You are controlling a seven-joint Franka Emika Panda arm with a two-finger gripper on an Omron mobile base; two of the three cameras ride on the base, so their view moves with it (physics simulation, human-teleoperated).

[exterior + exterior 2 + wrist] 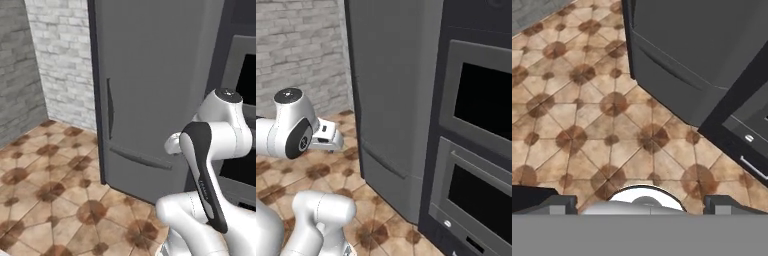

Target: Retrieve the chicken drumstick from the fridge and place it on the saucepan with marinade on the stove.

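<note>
Brick wall (55,55): a pale brick wall was seen at the far left, behind the tiled floor (45,190).
Fridge (150,75): the tall grey fridge was found shut, standing on the floor between the brick wall and the dark wall oven (476,150); its lower drawer front was also closed.
Fridge handle (109,109): a long thin dark vertical handle was seen near the left edge of the door, with a second, near-horizontal one below it on the drawer front.
Chicken drumstick: it was judged to be inside the closed fridge, since nothing of it was visible.
Arm: the white arm was folded in front of the fridge, well apart from the door.
Gripper (640,204): the two dark finger tips were seen wide apart at the bottom of the hand view, so the gripper was open and nothing was held; it was pointed down at the floor.
Step in hand: the opening of the fridge door was judged to be next.
How to do it well: the hand would need to be raised and turned toward the vertical handle, the fingers set either side of it, and the door pulled in an arc about its hinge side, with the base kept clear of the swing.
</note>
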